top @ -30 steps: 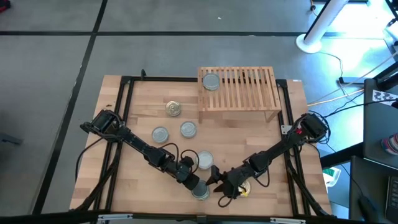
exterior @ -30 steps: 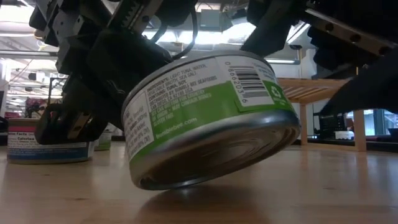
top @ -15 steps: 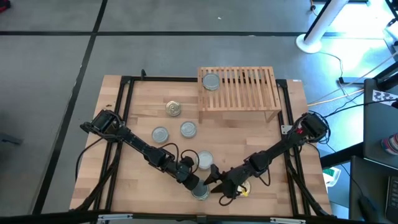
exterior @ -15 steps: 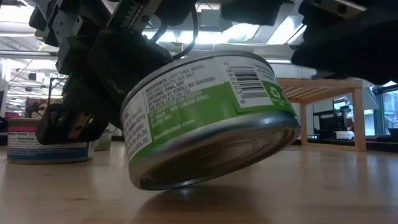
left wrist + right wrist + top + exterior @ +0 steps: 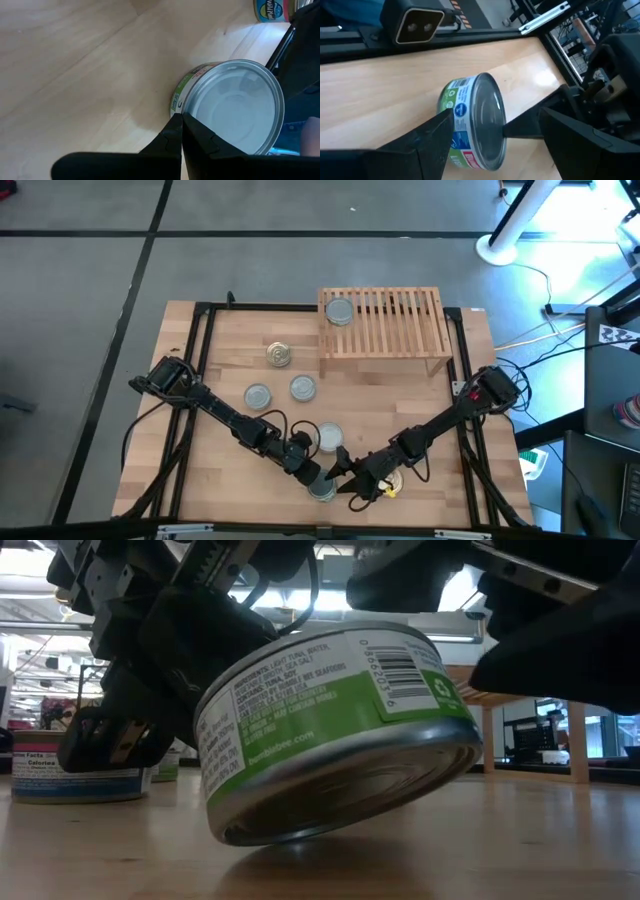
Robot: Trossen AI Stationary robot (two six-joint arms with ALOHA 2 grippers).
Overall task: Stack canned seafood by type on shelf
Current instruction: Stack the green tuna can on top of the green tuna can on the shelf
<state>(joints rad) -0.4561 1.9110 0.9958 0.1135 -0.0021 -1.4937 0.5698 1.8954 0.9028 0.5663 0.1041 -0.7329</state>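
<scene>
Tilted green-labelled can (image 5: 335,730) sits just beyond the right tool's (image 5: 492,135) spread fingers.

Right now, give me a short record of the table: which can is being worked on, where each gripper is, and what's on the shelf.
can in play: green-label can, tilted, one edge on the table, near front edge
left gripper: shut, tips against the can's rim
right gripper: open, fingertips close to that can, not yet around it
shelf: one silver-top can at its left end
loose cans: gold-top can; three silver-top ones mid-table
</scene>
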